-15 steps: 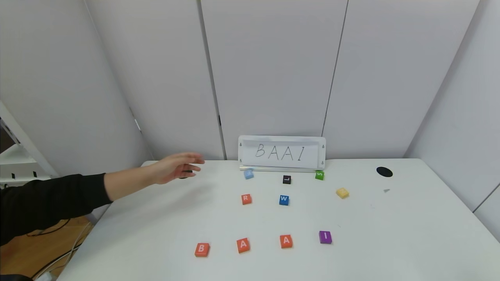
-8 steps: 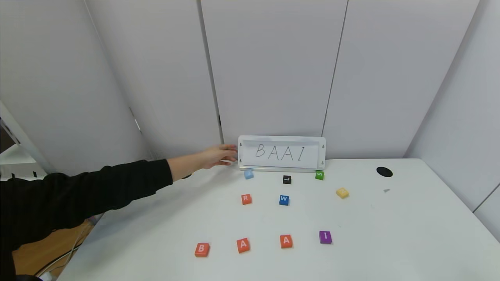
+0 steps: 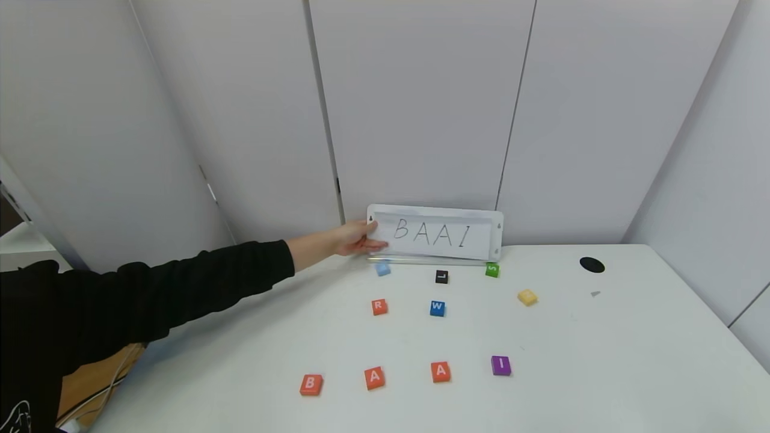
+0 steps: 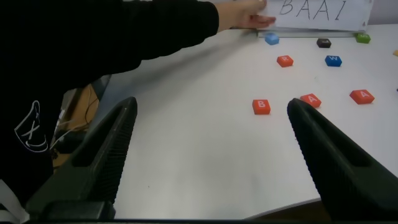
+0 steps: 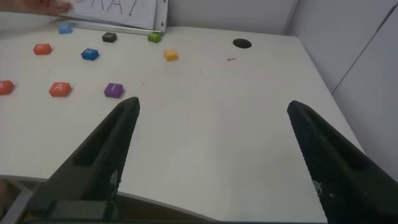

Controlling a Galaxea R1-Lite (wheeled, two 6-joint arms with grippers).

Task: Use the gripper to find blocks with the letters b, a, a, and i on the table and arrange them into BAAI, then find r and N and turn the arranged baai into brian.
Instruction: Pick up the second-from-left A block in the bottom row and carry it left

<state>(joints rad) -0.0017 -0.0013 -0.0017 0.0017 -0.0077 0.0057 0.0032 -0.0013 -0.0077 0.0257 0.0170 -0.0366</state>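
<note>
On the white table (image 3: 601,373), the blocks stand in a near row: orange-red B (image 3: 311,384), A (image 3: 374,377), A (image 3: 440,371) and purple I (image 3: 500,365). Behind them lie the orange-red r (image 3: 378,307) and the yellow N (image 3: 527,297). Neither gripper shows in the head view. In the left wrist view, my left gripper (image 4: 211,104) is open and empty over the table's near left, short of B (image 4: 262,106). My right gripper (image 5: 212,104) is open and empty over the near right, away from I (image 5: 113,90).
A person's black-sleeved arm (image 3: 180,288) reaches across the table's back left, its hand on the left end of the white BAAI sign (image 3: 445,236). Blue W (image 3: 437,308), black L (image 3: 441,276), green S (image 3: 492,270) and a light blue tile (image 3: 383,269) lie nearby. A black hole (image 3: 592,264) is at back right.
The person's hand has moved right from above the table's back left to the sign and now grips its left end, which has tipped slightly. The tiles have not moved.
</note>
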